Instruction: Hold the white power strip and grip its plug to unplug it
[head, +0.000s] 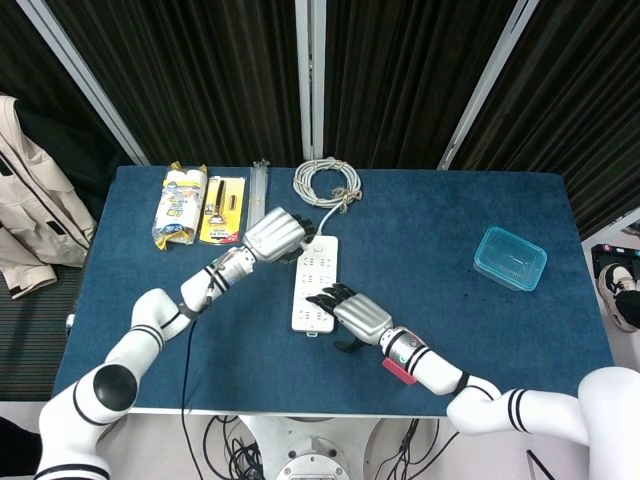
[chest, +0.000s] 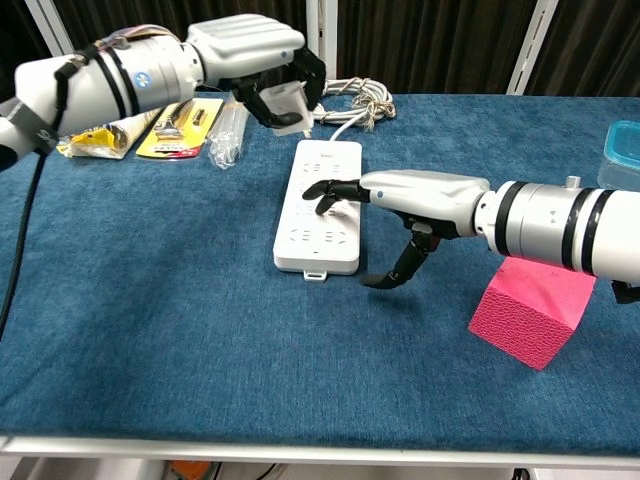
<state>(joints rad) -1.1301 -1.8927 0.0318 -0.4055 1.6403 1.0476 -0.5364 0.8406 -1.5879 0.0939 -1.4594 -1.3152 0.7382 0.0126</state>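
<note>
The white power strip (head: 315, 281) (chest: 322, 200) lies flat on the blue table. My right hand (head: 357, 314) (chest: 405, 203) presses down on its near half, fingertips on top and thumb hanging beside the right edge. My left hand (head: 275, 234) (chest: 255, 55) grips the white plug (chest: 290, 104), lifted clear above the strip's far end. The strip's white cable (chest: 338, 119) runs back to a coiled bundle (head: 327, 181) (chest: 362, 95).
A pink block (chest: 538, 304) sits under my right forearm. A clear blue box (head: 510, 257) stands at the right. Packaged items (head: 181, 205) (head: 223, 210) and a clear packet (chest: 226, 132) lie at the far left. A beige jacket (head: 30, 210) hangs beyond the left edge.
</note>
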